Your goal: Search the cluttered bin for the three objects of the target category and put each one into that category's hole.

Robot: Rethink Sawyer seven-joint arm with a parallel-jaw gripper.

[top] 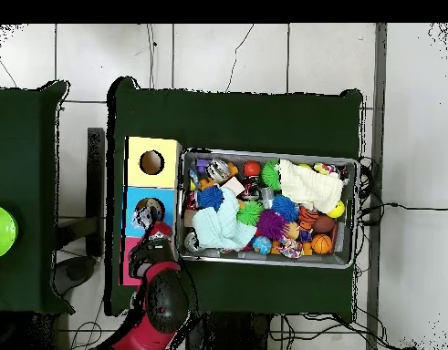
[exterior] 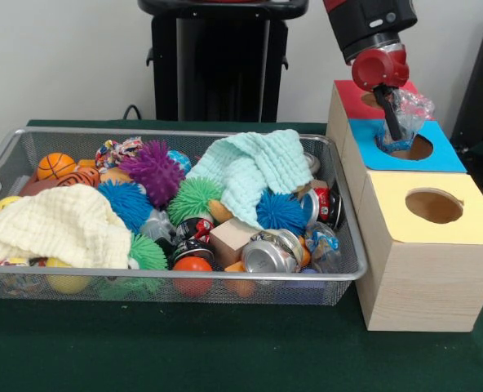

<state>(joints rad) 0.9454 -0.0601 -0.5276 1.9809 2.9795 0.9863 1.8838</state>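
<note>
My gripper (exterior: 393,124) hangs over the blue-topped hole (exterior: 418,148) of the wooden box and is shut on a crumpled clear plastic piece (exterior: 410,106), whose lower end dips into the hole. In the overhead view the gripper (top: 152,219) covers much of the red section, and only its fingertips reach over the blue one (top: 134,208). Beside it are the red-topped hole (exterior: 370,100) behind and the yellow-topped hole (exterior: 434,206) in front. The wire bin (exterior: 184,132) holds crushed cans (exterior: 270,251), another clear plastic piece (exterior: 321,243), spiky balls (exterior: 152,170) and small toys.
A mint cloth (exterior: 254,171) and a cream cloth (exterior: 62,224) drape over part of the bin's contents. A wooden block (exterior: 233,238), a red ball (exterior: 192,265) and a small basketball (exterior: 55,166) lie among them. The bin (top: 264,153) stands right beside the box (top: 152,146).
</note>
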